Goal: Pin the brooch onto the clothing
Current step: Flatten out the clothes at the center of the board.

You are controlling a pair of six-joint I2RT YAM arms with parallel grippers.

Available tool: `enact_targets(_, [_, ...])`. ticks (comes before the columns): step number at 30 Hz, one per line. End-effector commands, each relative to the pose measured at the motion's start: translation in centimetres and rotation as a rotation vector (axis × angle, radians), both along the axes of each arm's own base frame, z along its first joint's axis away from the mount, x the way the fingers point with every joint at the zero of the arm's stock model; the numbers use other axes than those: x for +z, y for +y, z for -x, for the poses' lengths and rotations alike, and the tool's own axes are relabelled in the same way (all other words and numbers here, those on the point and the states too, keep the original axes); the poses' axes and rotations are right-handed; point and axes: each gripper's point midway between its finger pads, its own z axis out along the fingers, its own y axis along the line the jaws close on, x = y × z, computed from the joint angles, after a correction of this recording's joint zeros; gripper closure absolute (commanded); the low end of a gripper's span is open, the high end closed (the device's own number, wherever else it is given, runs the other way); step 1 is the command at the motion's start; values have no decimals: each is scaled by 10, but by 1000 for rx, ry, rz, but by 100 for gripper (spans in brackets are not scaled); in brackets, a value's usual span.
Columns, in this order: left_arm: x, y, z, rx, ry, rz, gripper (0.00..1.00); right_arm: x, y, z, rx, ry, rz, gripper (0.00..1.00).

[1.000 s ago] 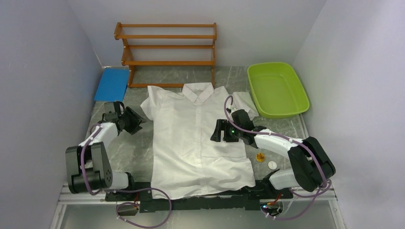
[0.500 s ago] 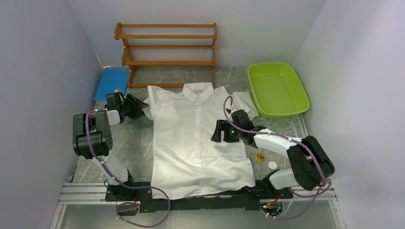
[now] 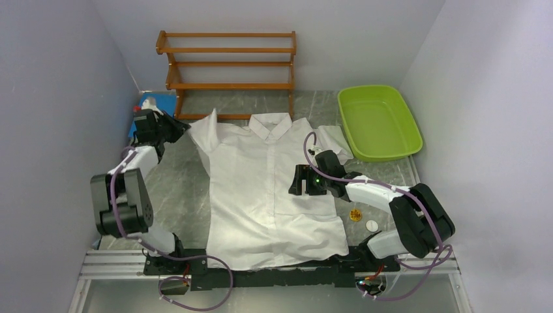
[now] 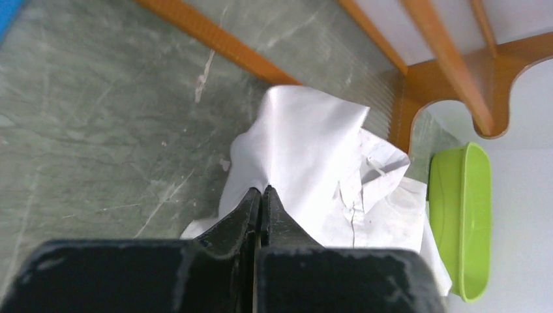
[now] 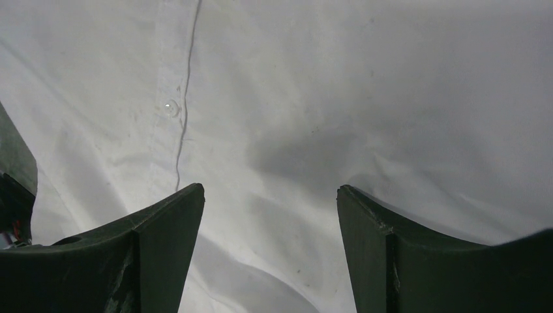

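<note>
Left claw [image 4: 261,192] is pinched shut on the tip of the sleeve [image 4: 306,130], white cloth caught between its jaws. The sleeve is drawn out toward the far left corner. Right claw [image 5: 269,190] stands wide over the chest of the shirt [image 3: 261,189] and holds nothing. Its fingers frame a plain patch of fabric just beside the placket and a button [image 5: 171,107]; whether the tips press the cloth I cannot tell.

The step in hand looks like spreading the garment flat, ahead of any pinning. The brooch [image 3: 355,215], small and gold, lies untouched on the table [image 3: 176,195] just off the shirt's right edge, next to a white disc [image 3: 371,225] and near the right arm. Next, the sleeve probably needs laying down smooth. The right claw would then need a fine pinch on a small, low piece on a hard top.

The surface is grey-green and marbled. At the far side stand a wooden rack [image 3: 228,62], a green tub [image 3: 378,120] to the right and a blue pad [image 3: 153,114] to the left. Pale walls close three sides.
</note>
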Motion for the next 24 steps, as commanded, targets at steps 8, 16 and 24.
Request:
enact_targets(8, [109,17,43,242,-12,-534,97,-9,0,-1,11,6,20,22])
enact_targets(16, [85,35,60,298,208,-663,55,-10,0,0,19,7,21,22])
enact_targets(24, [41,27,92,283,405,-600,17,-14,-1,4,24,25,22,22])
